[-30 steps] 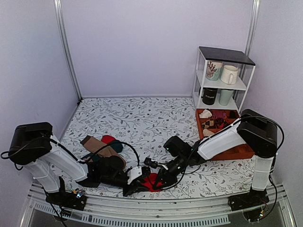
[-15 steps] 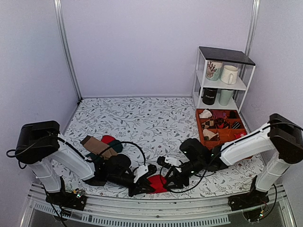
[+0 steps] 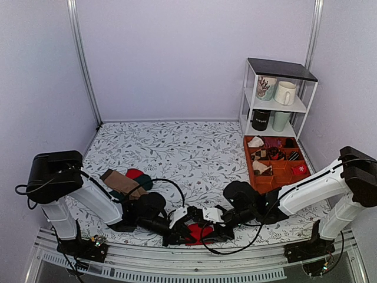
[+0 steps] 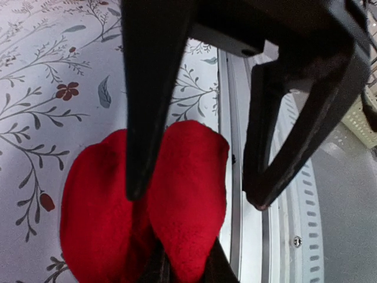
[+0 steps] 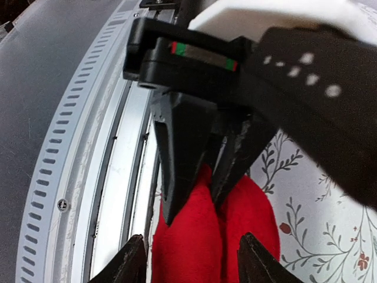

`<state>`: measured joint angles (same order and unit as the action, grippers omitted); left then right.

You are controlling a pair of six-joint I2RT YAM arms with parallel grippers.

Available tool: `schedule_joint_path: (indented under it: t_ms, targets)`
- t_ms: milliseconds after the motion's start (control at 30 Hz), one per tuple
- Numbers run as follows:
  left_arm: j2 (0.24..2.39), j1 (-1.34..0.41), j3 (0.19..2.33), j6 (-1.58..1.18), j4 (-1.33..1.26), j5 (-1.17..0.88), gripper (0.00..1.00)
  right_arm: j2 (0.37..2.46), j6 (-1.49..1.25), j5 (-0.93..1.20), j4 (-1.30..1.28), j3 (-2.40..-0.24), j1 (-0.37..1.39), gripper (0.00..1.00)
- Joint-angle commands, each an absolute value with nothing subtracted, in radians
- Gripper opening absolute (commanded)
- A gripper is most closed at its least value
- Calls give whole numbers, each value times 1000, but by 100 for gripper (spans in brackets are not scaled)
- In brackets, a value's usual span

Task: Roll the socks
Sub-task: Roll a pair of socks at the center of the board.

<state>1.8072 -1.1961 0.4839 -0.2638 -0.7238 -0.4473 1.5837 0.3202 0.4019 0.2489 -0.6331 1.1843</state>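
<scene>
The red socks (image 3: 197,234) lie bunched at the table's near edge, between the two grippers. In the left wrist view they show as two red lobes (image 4: 188,177). My left gripper (image 4: 197,199) is nearly closed, with red cloth pinched between its fingers. It also shows in the top view (image 3: 184,231). My right gripper (image 5: 191,253) faces it from the other side (image 3: 207,231), and its fingers bracket the red wad (image 5: 182,236). The pale beige end is hidden.
The metal rail (image 4: 235,118) runs right beside the socks. A tan-brown sock (image 3: 121,181) and a dark green sock (image 3: 144,183) lie at the left. An orange tray (image 3: 297,190) of small items and a white shelf (image 3: 247,97) with mugs stand at the right.
The right arm rose slightly, keeping its gripper close to the left one. The red socks shifted slightly right and nearer the rail.
</scene>
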Motion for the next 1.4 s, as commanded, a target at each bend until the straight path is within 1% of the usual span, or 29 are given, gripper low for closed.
schedule_joint_path:
  t_ms: [0, 67, 100, 300, 400, 467, 600, 667, 700, 800, 900, 1100, 1367]
  targets:
    - [1886, -1194, 438, -279, -476, -459, 3, 1628, 300, 398, 241, -647, 1216, 54]
    - [1889, -1192, 439, -279, -478, -462, 3, 1634, 275, 385, 241, -643, 1222, 53]
    - [1891, -1192, 440, -279, -480, -462, 3, 1636, 268, 380, 239, -642, 1224, 50]
    - [1890, -1186, 442, -278, -488, -458, 4, 1688, 227, 373, 201, -662, 1224, 32]
    - [1880, -1178, 439, -278, -491, -449, 8, 1709, 209, 372, 180, -666, 1225, 23]
    - [1862, -1170, 434, -272, -494, -432, 13, 1719, 196, 373, 163, -668, 1223, 18]
    - [1757, -1160, 422, -230, -484, -361, 20, 1744, 149, 424, 134, -669, 1204, 15]
    - [1656, -1163, 413, -175, -474, -279, 33, 1757, 123, 466, 133, -664, 1182, 15]
    - [1611, -1162, 406, -150, -476, -249, 37, 1769, 107, 484, 133, -665, 1169, 15]
    - [1503, -1165, 390, -57, -500, -210, 39, 1815, 58, 551, 116, -686, 1120, 15]
    - [1464, -1173, 389, 10, -541, -212, 42, 1859, 27, 594, 76, -720, 1089, 14]
    - [1535, -1204, 401, 65, -647, -236, 50, 1915, -45, 659, 17, -752, 1048, 14]
    - [1632, -1231, 385, 55, -732, -280, 52, 1945, -89, 677, -9, -765, 1021, 14]
